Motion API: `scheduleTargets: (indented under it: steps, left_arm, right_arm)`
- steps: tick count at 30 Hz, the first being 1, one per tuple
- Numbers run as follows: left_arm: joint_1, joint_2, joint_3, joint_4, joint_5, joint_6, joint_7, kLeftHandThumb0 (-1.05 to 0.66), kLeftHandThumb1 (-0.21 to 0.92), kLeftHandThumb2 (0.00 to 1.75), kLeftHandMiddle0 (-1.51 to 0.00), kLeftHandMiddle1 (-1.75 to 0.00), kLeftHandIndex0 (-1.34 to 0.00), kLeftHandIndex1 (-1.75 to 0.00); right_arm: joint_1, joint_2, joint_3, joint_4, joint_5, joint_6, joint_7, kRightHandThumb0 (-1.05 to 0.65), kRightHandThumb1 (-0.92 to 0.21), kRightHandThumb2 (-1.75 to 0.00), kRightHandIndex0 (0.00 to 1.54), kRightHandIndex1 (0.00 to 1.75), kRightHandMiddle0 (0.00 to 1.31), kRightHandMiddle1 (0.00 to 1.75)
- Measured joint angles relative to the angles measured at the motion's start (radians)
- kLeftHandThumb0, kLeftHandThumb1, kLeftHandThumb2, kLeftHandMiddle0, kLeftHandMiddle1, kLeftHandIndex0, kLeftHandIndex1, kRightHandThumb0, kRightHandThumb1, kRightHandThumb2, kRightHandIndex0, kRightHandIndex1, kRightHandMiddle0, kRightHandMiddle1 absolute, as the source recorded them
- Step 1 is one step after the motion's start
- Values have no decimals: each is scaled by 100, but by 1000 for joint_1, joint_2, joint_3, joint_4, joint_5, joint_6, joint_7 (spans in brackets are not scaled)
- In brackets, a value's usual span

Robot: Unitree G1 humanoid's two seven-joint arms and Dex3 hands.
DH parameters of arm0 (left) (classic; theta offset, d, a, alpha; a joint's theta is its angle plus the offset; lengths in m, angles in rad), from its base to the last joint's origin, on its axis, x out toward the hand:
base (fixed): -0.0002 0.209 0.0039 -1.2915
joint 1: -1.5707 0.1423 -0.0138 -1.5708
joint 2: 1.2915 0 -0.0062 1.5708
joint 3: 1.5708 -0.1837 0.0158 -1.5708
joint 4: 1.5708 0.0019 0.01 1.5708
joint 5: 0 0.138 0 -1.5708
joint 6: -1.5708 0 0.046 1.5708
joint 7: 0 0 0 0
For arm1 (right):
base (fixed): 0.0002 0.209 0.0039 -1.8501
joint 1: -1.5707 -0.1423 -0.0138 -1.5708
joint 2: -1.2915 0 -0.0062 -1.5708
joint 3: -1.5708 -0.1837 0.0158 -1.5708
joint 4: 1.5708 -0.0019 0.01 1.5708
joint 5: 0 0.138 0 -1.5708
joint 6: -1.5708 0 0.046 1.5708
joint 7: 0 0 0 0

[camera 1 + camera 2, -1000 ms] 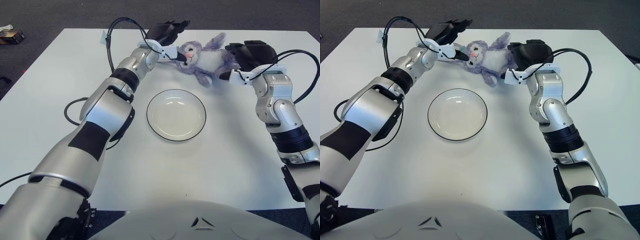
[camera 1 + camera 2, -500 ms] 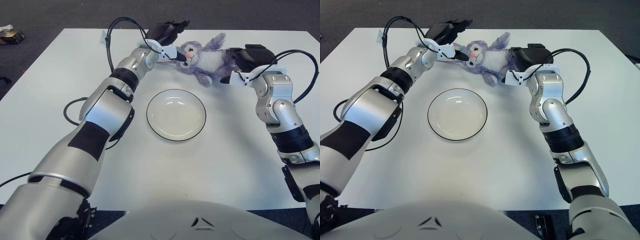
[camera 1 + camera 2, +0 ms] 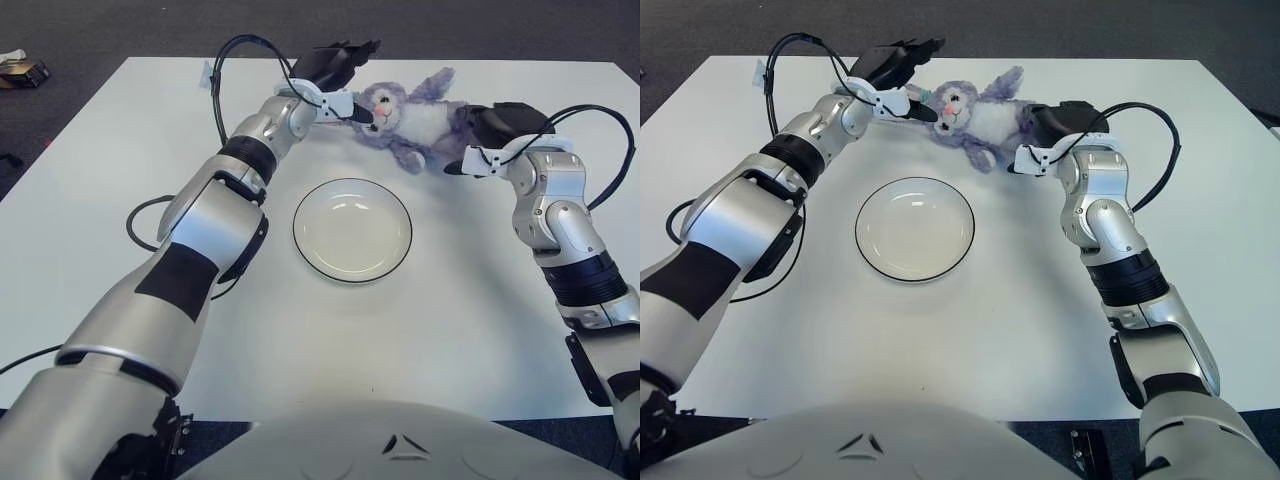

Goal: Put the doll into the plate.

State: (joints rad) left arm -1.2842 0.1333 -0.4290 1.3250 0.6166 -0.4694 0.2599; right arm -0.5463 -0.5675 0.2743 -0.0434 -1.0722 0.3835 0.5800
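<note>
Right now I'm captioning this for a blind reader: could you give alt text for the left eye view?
A purple plush bunny doll lies at the far side of a white table, with the left hand at its head and the right hand at its body. An empty round black-rimmed white plate sits nearer.

white table (image 3: 120,180), plate (image 3: 352,230), doll (image 3: 412,118)

Bright, even overhead light, soft shadows, sharp focus throughout.
</note>
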Motion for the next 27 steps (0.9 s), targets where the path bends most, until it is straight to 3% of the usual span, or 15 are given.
scheduleTargets:
  steps: [17, 26, 27]
  left_arm:
    - [11, 6, 35, -3, -25, -26, 0, -71, 86, 0, -33, 0, -38, -2]
    - [15, 7, 43, -4, -25, -48, 2, -72, 87, 0, -34, 0, -40, -3]
    - [15, 7, 45, -4, -25, -51, 3, -72, 87, 0, -34, 0, -40, -3]
  right_arm:
    - [-14, 9, 51, 170, -8, 21, -88, -78, -92, -39, 22, 2, 33, 3]
    - [-30, 30, 84, 263, -16, 35, -189, -73, -92, -42, 30, 3, 51, 10]
    - [-30, 30, 86, 268, -17, 36, -196, -70, -92, -40, 37, 4, 56, 12]
